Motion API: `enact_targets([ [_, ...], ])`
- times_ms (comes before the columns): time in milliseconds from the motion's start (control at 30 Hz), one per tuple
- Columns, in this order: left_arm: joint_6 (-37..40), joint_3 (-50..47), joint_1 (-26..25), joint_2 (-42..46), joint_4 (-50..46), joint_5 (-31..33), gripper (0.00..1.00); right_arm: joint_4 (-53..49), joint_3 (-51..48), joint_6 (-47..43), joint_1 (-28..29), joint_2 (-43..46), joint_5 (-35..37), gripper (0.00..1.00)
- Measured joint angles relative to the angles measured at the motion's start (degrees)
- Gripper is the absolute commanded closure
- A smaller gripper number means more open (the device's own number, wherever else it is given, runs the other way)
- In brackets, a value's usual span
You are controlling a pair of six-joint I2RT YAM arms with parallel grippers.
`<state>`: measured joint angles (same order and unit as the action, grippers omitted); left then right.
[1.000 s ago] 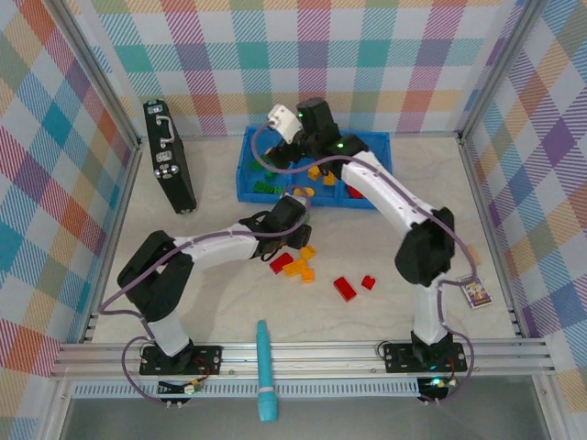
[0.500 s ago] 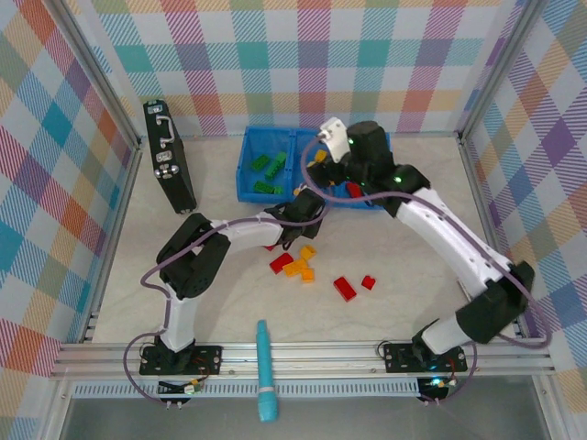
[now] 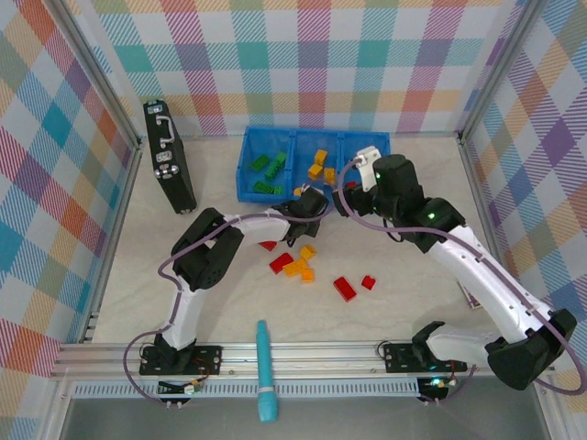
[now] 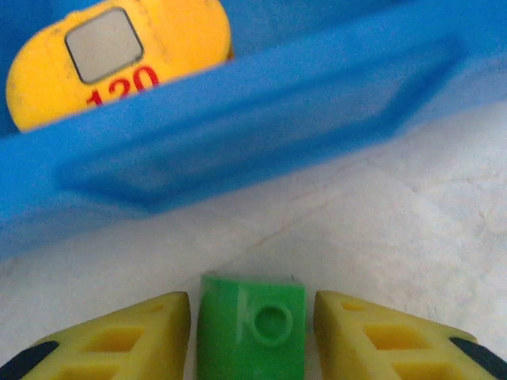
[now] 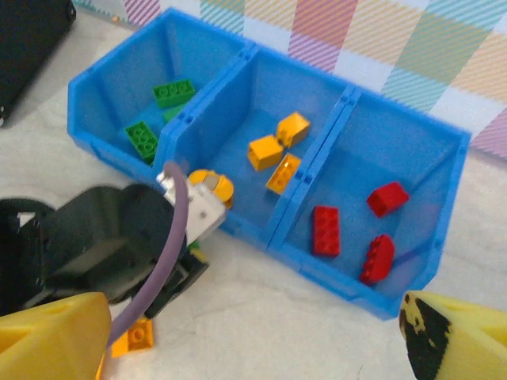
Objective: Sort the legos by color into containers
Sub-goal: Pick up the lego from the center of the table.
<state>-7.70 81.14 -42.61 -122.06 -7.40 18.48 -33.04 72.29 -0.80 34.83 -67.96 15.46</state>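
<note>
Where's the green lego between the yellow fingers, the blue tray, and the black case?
green lego (image 4: 252, 324), left wrist view, studded top.
blue tray (image 5: 420, 146), right wrist view, right compartment's back wall.
black case (image 3: 170, 160), top external view, upper left.

The left arm (image 3: 257, 222) and right arm (image 3: 486, 275) are built of white links and black joints. Each is trailed by a lilac cable (image 5: 184, 210) and bolted to a black base plate (image 3: 207, 358). The fingers (image 4: 119, 340) are yellow, hollow-pocketed wedges.
</note>
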Motion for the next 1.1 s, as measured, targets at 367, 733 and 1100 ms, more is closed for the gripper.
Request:
enact_targets([
  [367,-0.2,0.9,1.1,-0.3,-0.1,-1.1,0.88,-2.0,-10.3,9.4,0.0,2.4,-7.1,0.08],
  [733,1.2,-2.2,1.9,10.5,-10.3,-2.4,0.89,1.1,-18.5,16.9,1.5,-2.3,-16.9,0.1],
  [1100,7.4,2.4,8.1,22.9,-9.0,-0.1,0.89,8.9,-19.6,19.7,3.1,-12.0,-18.8,0.11],
])
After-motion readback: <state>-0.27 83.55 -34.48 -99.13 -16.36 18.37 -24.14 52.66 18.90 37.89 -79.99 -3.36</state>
